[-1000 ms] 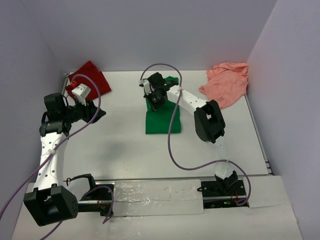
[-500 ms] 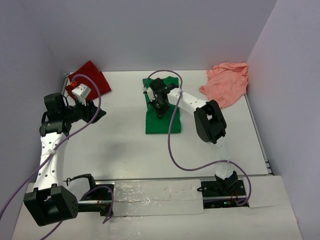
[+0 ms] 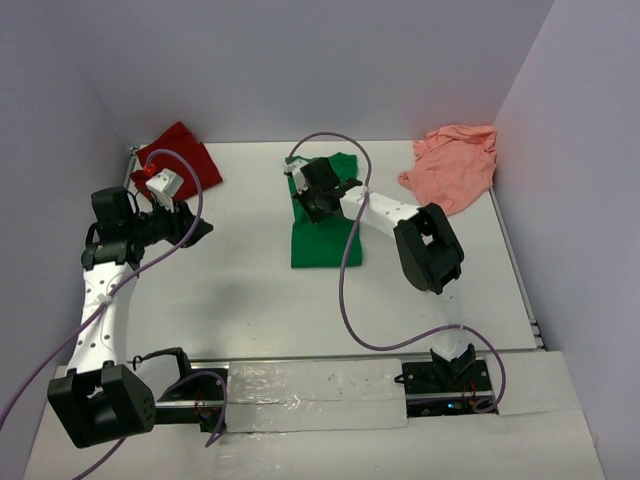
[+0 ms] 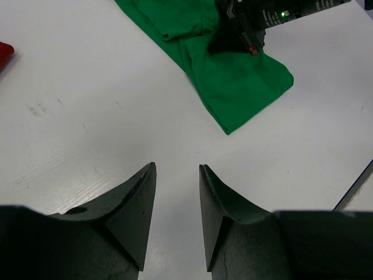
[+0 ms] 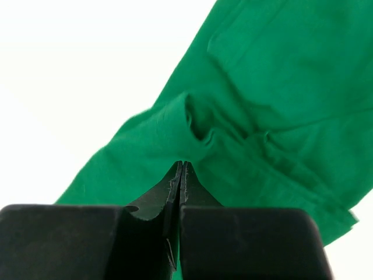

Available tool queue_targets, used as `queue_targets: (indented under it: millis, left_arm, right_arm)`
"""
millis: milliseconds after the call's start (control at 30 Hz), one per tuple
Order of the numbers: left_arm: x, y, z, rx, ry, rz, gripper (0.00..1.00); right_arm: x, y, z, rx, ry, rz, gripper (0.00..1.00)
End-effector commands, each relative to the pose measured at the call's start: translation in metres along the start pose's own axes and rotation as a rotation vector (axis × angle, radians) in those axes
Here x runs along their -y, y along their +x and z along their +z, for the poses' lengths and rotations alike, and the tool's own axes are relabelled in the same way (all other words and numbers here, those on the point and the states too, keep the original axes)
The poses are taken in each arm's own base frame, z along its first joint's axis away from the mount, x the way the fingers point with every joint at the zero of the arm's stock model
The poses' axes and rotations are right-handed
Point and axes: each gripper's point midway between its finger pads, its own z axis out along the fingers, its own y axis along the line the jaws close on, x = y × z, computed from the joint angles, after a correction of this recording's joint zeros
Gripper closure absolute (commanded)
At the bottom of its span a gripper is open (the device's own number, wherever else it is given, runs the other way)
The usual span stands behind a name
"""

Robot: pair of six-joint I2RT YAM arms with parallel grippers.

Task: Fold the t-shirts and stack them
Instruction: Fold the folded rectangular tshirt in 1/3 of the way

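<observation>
The t-shirts are lying well apart from one another on the white counter point(image 3: 250, 290). The green t-shirt point(image 3: 322, 238) is sitting in the middle of the counter's far half, folded into a long narrow strip that is running from near the far edge back toward the near edge. Its near end is lying flat and square, while its far end is looking rumpled.

The right end effector point(image 3: 316, 192) is reaching over that rumpled far part. Its jaws are pressing fully together, and in the right wrist view the green cloth is puckering into creases that are lying beyond the closed tips, so it is holding nothing over the green t-shirt.

The dark red t-shirt point(image 3: 183, 157) is lying bunched in the far left corner of the counter. The salmon pink t-shirt point(image 3: 455, 168) is lying crumpled in the far right corner, close to the right edge.

The left end effector point(image 3: 198, 229) is hanging over bare counter near the left edge, just on the near side of the dark red t-shirt. Its jaws are standing narrowly apart and are holding nothing.
</observation>
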Motion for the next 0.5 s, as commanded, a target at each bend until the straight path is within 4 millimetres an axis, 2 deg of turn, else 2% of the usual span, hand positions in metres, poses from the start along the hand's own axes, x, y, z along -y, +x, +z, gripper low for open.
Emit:
queue_targets:
  millis: [0,267,300,333,400,467]
  left_arm:
    - [-0.005,-0.006,0.001,0.023,-0.005,0.037,0.55]
    - [-0.005,-0.004,0.001,0.016,-0.007,0.038,0.56]
    - [-0.005,-0.004,0.001,0.014,-0.006,0.036,0.56]
    - [-0.006,-0.003,0.002,0.010,-0.005,0.034,0.56]
    - [-0.007,-0.003,0.003,0.010,-0.005,0.033,0.56]
    - [-0.008,-0.003,0.003,0.009,-0.007,0.035,0.56]
  right_arm:
    - [0.010,-0.072,-0.029,0.200,0.058,-0.020,1.00]
    - [0.011,-0.067,-0.017,0.196,0.062,0.004,1.00]
    - [0.010,-0.073,-0.017,0.201,0.057,0.013,1.00]
    - [0.008,-0.057,-0.006,0.134,0.042,0.033,1.00]
    - [0.003,-0.060,-0.003,0.112,0.012,0.046,1.00]
    - [-0.002,-0.051,0.002,0.084,-0.006,0.051,1.00]
